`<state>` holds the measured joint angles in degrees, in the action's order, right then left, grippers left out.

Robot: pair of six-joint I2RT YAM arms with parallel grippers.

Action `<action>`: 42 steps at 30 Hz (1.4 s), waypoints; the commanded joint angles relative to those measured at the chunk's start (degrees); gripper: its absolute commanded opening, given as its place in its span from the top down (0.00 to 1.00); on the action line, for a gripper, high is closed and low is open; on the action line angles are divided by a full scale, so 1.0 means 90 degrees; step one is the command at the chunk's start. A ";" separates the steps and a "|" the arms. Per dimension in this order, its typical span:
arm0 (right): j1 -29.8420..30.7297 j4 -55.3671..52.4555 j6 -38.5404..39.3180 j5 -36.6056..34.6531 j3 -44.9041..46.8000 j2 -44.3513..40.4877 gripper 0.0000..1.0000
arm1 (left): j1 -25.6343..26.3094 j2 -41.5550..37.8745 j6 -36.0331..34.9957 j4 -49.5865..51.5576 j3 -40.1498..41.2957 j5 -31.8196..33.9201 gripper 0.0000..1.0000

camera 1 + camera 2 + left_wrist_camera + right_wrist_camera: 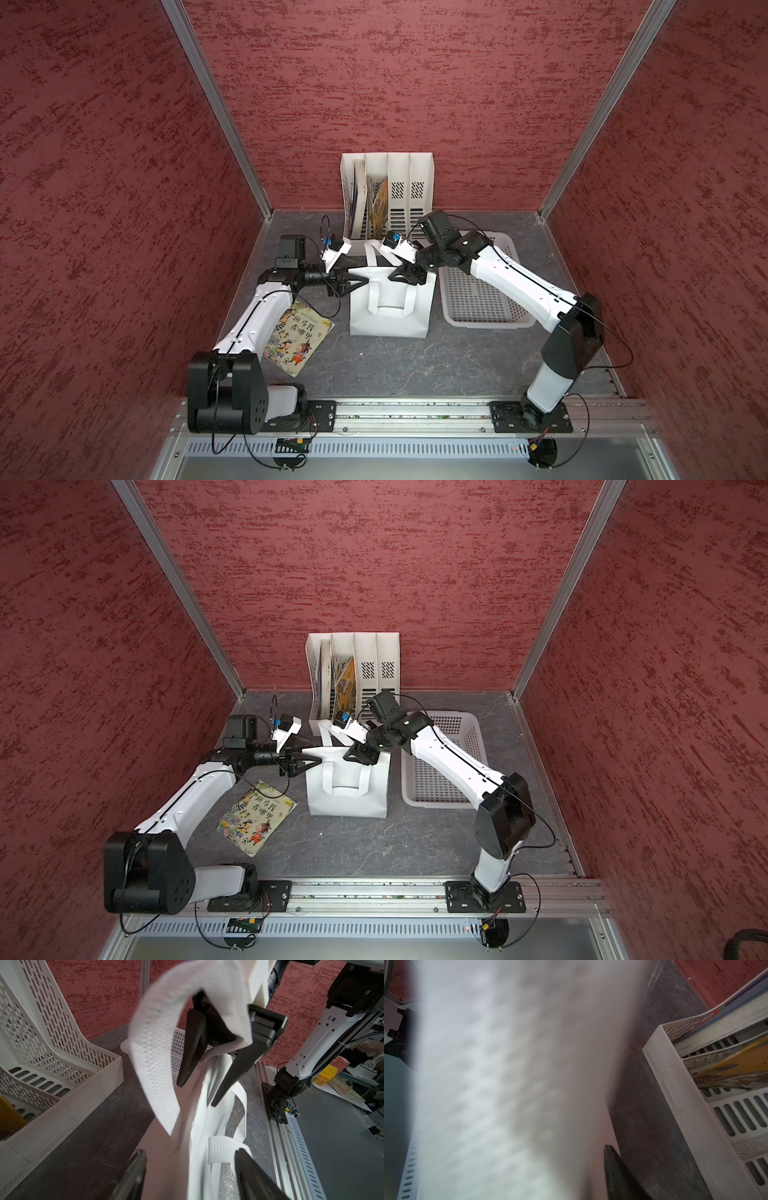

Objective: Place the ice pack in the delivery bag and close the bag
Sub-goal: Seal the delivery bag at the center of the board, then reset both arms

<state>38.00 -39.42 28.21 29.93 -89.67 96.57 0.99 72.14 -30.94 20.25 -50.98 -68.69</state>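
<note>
We see the delivery bag [390, 316] standing mid-table [415, 374], with a picture book [297, 338] to its left and a basket [478, 299] to its right. Our left gripper [363, 280] is at its left top edge, fingers spread, bag fabric between them. The right gripper [197, 1095], at the right top edge, is also released, with a handle strap [158, 1064] looped around it
</note>
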 commanded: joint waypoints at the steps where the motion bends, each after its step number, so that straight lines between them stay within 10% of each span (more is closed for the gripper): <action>1: -0.0060 0.1004 -0.0496 -0.0518 0.0664 -0.1392 0.01 | -0.0147 -0.1005 0.0865 -0.1355 0.0645 0.0346 0.00; 8: -0.0618 0.3286 -0.1512 -0.3987 0.4177 -0.5941 0.01 | -0.1090 -0.3872 0.3037 -0.3430 0.2609 0.3264 0.00; 13: -0.2101 0.2679 -0.2939 -0.6338 0.5909 -0.7423 0.02 | -0.1204 -0.3861 0.3519 -0.2931 0.3134 0.5895 0.00; 18: -0.4571 0.4027 -0.4134 -0.4757 0.6950 -0.6174 0.01 | -0.1363 -0.2421 0.3983 -0.3655 0.3408 0.7371 0.00; 24: -0.4580 0.8355 -0.3807 -0.4223 0.8003 -0.3240 0.02 | -0.1053 0.0297 0.3518 -0.6634 0.3400 0.6835 0.00; 29: -0.4210 1.0772 -0.3268 -0.3737 0.7805 -0.0975 0.01 | -0.0611 0.0685 0.3202 -0.7683 0.3555 0.6012 0.00; 42: -0.4076 1.0270 -0.3125 -0.3734 0.7599 -0.0955 0.01 | -0.0415 0.1681 0.3368 -0.7848 0.3233 0.7058 0.00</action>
<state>1.08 50.78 -0.58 -5.48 -21.21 88.29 -2.87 87.77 -1.28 -49.19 -21.06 -7.09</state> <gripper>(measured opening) 0.987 0.997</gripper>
